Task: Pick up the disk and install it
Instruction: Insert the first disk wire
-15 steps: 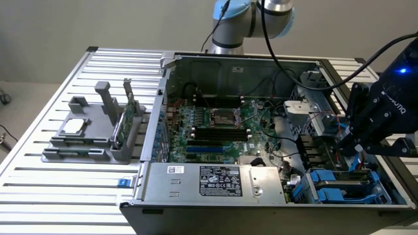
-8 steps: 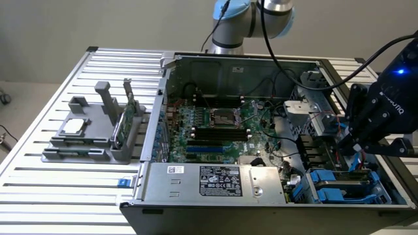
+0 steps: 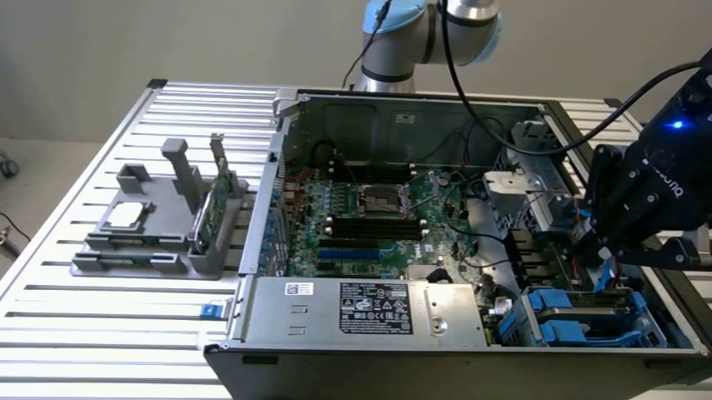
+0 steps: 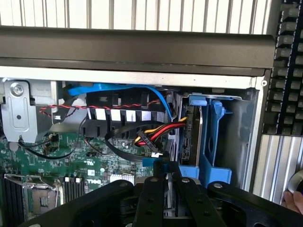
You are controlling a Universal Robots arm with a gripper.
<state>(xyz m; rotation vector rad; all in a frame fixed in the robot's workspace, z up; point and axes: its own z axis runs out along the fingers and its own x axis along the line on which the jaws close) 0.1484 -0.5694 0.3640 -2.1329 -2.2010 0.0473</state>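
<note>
One slatted counter (image 3: 100, 333) and one open PC case (image 3: 445, 367) lying on its side on it. There's one grey stand (image 3: 145, 250) at the exterior view's left, well apart from the action, with one processor chip (image 3: 125, 215) and one green card (image 3: 226, 187) on it. The claw (image 3: 601, 271) (image 4: 165, 172) hangs over the drive bay (image 4: 215, 142) in the case's corner. It's nearly closed on the disk (image 4: 168, 189), which stands on edge with its blue trim facing up; can't tell which way the long side runs. It's tight there, with cables on one side and the case wall just beside the blue frame.
</note>
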